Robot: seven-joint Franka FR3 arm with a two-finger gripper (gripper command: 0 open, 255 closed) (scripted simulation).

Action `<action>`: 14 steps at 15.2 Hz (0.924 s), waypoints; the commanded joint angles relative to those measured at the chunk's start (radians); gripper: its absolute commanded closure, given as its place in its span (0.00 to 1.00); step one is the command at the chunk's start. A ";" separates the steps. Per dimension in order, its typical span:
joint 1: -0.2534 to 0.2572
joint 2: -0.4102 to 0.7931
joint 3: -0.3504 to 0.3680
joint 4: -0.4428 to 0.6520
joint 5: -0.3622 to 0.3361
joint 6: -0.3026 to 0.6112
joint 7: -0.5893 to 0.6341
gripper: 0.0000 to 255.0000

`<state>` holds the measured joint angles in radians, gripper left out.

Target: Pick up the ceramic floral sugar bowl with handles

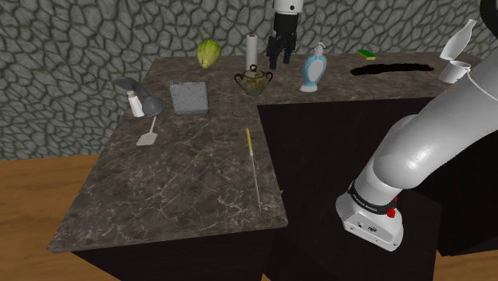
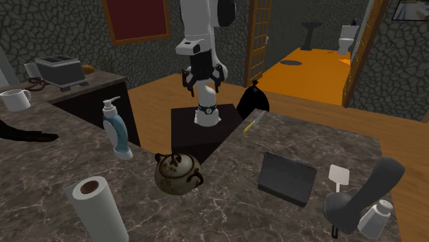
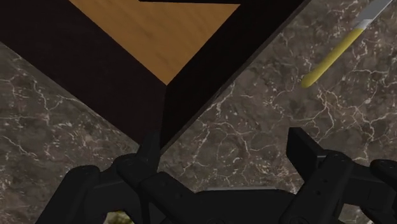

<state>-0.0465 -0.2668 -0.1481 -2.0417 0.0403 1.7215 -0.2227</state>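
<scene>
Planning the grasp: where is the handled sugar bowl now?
In the shoulder view, the brownish sugar bowl stands on the counter near its inner corner, before the paper towel roll, left of the blue dispenser.

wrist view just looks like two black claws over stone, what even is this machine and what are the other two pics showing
It is a white robot arm ending in a black two-finger tool. The shoulder view looks from beside the arm's stand over a dark marble counter. The second exterior view faces the arm across that counter. The wrist view looks from the hand along the tool's fingers. They stand apart with nothing between them, so nothing is held. On the counter sits a brownish lidded sugar bowl with handles, the thing to pick up, near a paper towel roll, a soap dispenser, a grey block and a yellow-handled utensil. The tool hangs close above the bowl, apart from it.
</scene>
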 commanded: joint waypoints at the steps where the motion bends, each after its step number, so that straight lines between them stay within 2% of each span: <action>1: -0.005 0.075 -0.015 0.054 0.002 0.021 -0.029 0.00; 8: -0.032 0.339 -0.056 0.290 0.029 0.046 -0.122 0.00; 14: -0.075 0.588 -0.071 0.567 0.068 0.015 -0.190 0.00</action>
<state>-0.1144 0.2668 -0.2186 -1.5334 0.0993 1.7411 -0.4040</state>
